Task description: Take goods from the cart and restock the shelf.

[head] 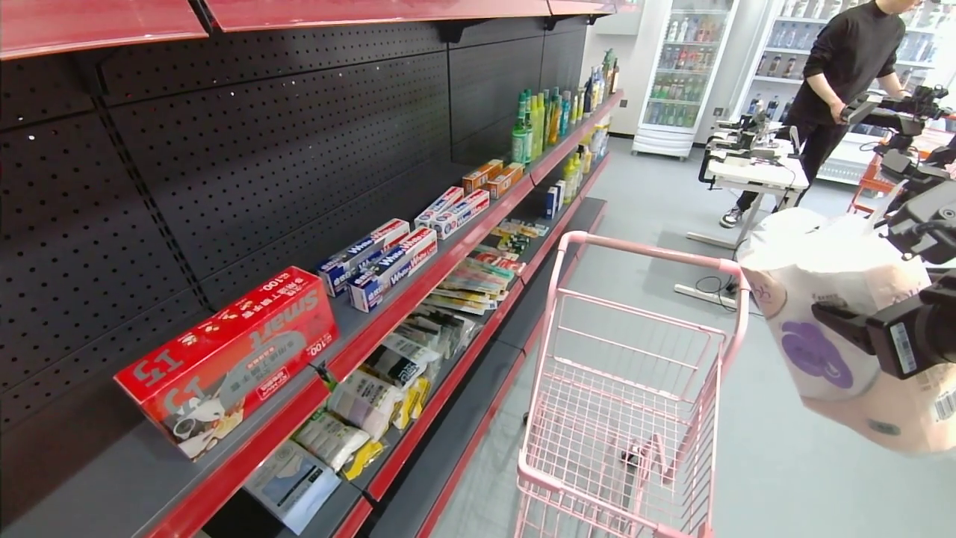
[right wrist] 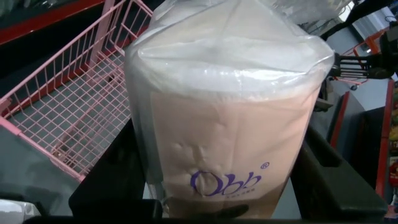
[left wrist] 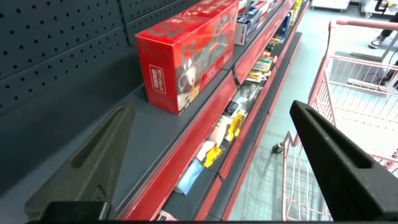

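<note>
I'm holding my left claw (left wrist: 211,118) wide open with nothing in it, hovering over the grey shelf (left wrist: 143,143) just short of the red box (left wrist: 186,56). My right claw (right wrist: 224,174) is gripping the wrapped paper-roll pack (right wrist: 230,93), hanging it beside the pink cart (head: 635,254); toothpaste boxes (head: 388,261) are lying farther along the shelf.

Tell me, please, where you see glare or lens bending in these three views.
Head view: the wide lens makes the fridge lean, and light sheens the top red shelf. Left wrist view: the red box shows a soft sheen on its glossy face. Right wrist view: plastic wrap on the tissue pack glints white across its top.
</note>
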### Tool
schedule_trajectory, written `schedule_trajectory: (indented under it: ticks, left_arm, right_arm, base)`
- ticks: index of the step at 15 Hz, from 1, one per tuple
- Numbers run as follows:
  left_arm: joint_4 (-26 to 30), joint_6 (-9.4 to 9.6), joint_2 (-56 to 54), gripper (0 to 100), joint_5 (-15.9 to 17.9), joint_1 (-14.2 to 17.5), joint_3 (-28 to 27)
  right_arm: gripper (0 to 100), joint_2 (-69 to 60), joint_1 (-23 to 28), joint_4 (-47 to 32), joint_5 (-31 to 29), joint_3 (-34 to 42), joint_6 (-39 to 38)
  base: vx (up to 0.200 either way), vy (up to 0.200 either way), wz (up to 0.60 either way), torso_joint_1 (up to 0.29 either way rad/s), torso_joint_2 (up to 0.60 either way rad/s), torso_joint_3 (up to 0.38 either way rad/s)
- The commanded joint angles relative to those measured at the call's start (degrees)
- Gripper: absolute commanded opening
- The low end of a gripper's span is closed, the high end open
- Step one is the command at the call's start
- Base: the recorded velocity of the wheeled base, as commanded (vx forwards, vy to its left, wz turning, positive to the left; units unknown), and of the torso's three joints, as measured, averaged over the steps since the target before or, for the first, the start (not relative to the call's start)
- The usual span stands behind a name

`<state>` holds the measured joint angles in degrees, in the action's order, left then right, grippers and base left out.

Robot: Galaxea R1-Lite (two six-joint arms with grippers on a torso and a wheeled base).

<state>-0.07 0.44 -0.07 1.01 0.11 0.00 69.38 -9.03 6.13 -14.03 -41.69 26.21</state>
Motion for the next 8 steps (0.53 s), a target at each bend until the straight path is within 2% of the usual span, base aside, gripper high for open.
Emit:
schedule_trajectory:
  ticks: [1,8]
  left_arm:
    - [-0.01,0.00,0.07,100,0.04,-0.02,0.00]
    - [-0.01,0.00,0.07,100,-0.05,0.07,0.00]
  right_arm:
    - [0,0.67,-0.02,0.02,0.06,0.03,0.51]
    - [0,1.90,-0.02,0.20,-0.03,0.30,1.65]
  base:
    - [0.000,0.000,0.00,0.090,-0.19,-0.105]
    - [0.000,0.000,0.00,0.088,-0.17,-0.088]
